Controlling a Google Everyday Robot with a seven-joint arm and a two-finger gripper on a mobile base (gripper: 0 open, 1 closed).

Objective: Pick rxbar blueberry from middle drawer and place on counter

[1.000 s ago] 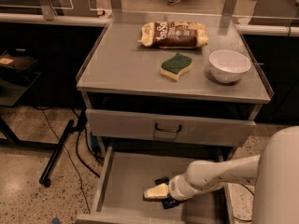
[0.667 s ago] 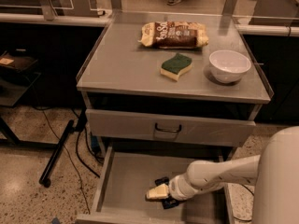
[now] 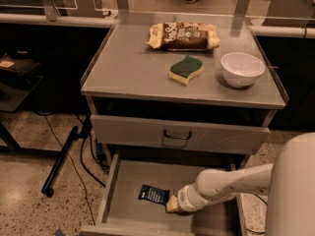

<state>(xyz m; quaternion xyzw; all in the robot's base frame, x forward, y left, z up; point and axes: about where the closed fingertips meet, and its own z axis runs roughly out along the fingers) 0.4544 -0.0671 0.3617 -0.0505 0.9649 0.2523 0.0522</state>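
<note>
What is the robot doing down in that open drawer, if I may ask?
The robot's arm reaches into the open middle drawer, with its gripper right beside the rxbar blueberry, which lies on the drawer floor and is not yet lifted. On the counter above sit a snack bag, a sponge and a white bowl.

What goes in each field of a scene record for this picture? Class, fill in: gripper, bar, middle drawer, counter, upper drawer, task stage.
gripper: low inside the open drawer, at the bar's right end; contact unclear
rxbar blueberry: lying flat on the drawer floor
middle drawer: pulled open
counter: holds a snack bag at the back, a sponge in the middle, a white bowl on the right
upper drawer: closed
task stage: bar not yet on the counter
</note>
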